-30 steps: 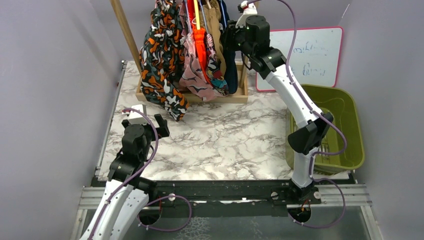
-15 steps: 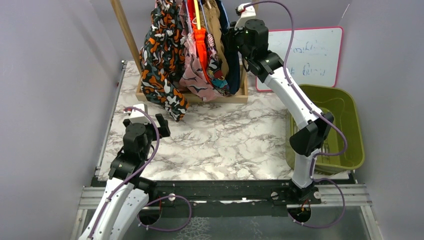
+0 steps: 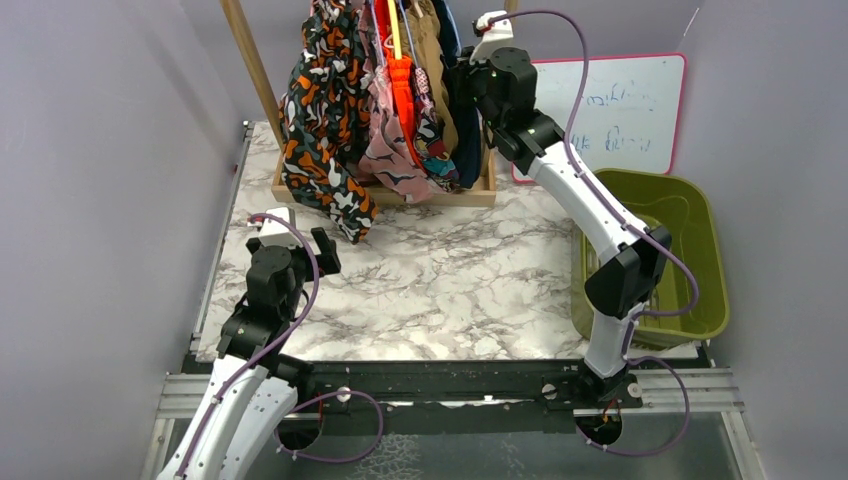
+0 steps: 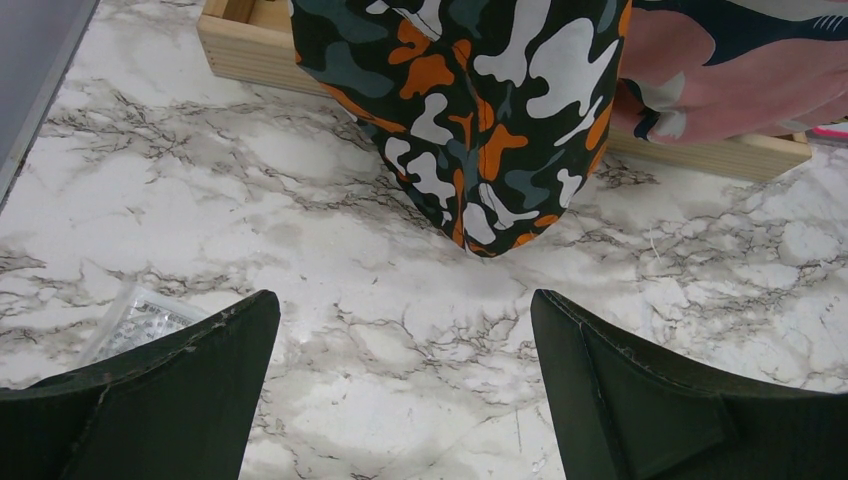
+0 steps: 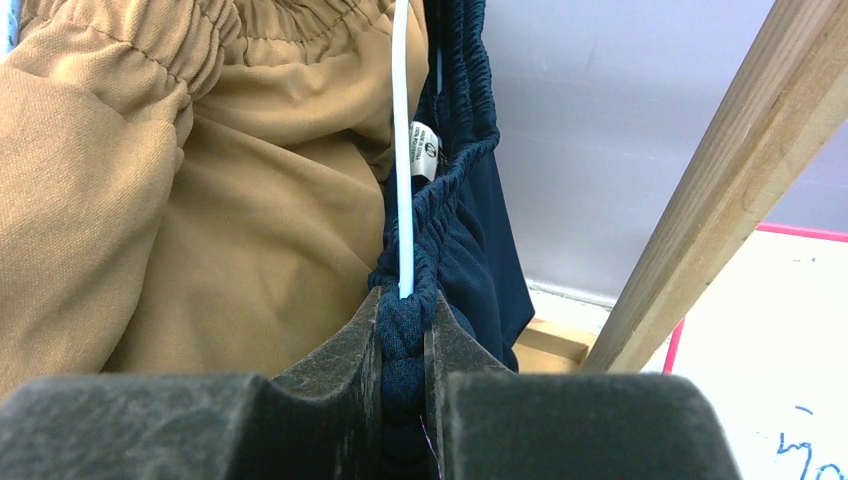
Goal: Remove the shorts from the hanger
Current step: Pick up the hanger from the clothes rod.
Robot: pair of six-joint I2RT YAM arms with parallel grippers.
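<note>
Right wrist view shows the right gripper point(image 5: 403, 315) clamped on the bunched elastic waistband of the navy shorts point(image 5: 478, 250), just where the white hanger point(image 5: 401, 150) wire runs down into the fabric, with the tan shorts point(image 5: 180, 200) hanging against them on the left. The left gripper point(image 4: 400, 330) hovers over the marble table point(image 4: 700, 280) with its jaws spread wide and nothing between them. The hem of the black-orange-white blotch-print shorts point(image 4: 480, 120) hangs just beyond it, in front of the wooden rack base point(image 4: 240, 45).
</note>
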